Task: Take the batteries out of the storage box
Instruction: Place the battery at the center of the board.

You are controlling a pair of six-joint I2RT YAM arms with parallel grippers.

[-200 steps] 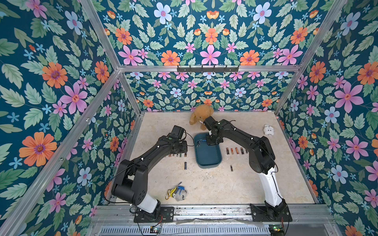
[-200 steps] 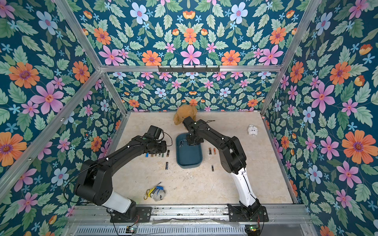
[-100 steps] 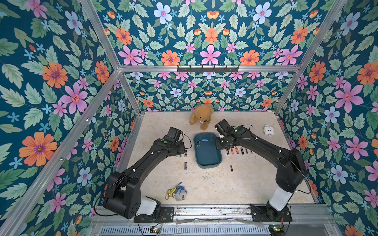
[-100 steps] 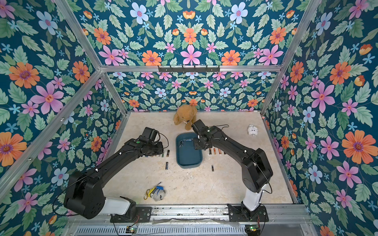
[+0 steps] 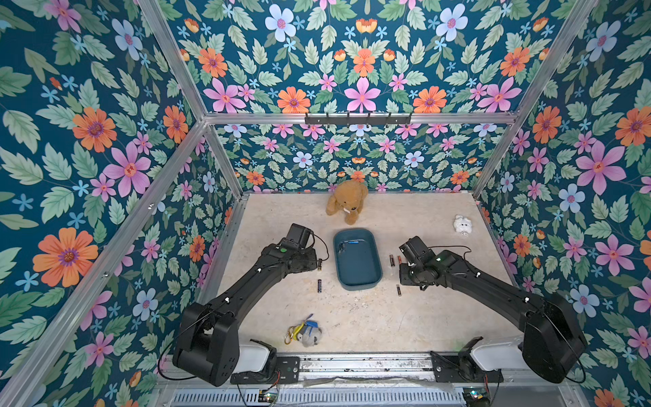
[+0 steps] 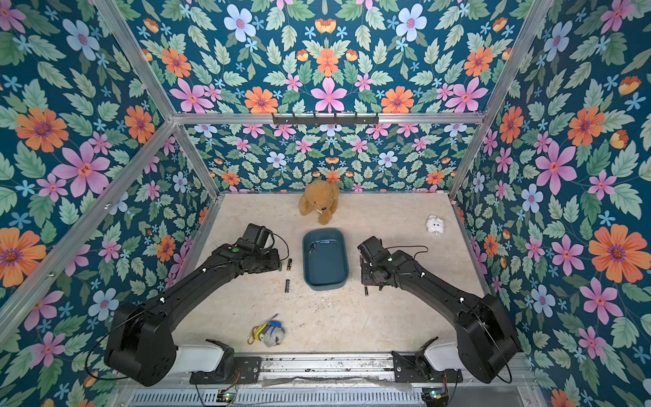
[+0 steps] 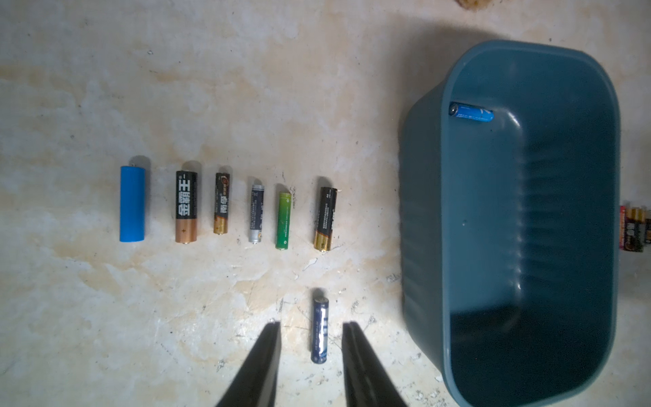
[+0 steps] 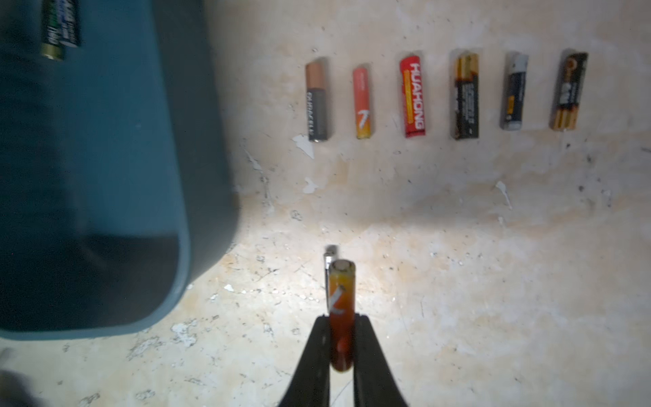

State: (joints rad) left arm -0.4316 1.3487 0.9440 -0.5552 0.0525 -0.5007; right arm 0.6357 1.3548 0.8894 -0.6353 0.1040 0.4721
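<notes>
The teal storage box [image 5: 374,278] sits mid-table between my arms. A blue battery [image 7: 471,112] and two dark ones [image 8: 60,31] lie in its far end. My right gripper [image 8: 342,319] is shut on an orange battery [image 8: 341,292], held above the table to the right of the box, over a lone battery [image 5: 398,290]. My left gripper [image 7: 312,326] is open left of the box. A dark blue battery [image 7: 320,329] lies on the table between its fingers, untouched. Rows of several batteries lie on each side of the box, the left row [image 7: 222,208] and the right row [image 8: 465,95].
A brown teddy bear [image 5: 347,204] sits just behind the box. A small white toy [image 5: 462,223] lies at the back right. A keychain bundle with a yellow carabiner [image 5: 304,333] lies near the front edge. Flowered walls close in the table.
My right arm has swung from the box's far end across to the table right of the box, carrying the orange battery. The left arm has barely moved.
</notes>
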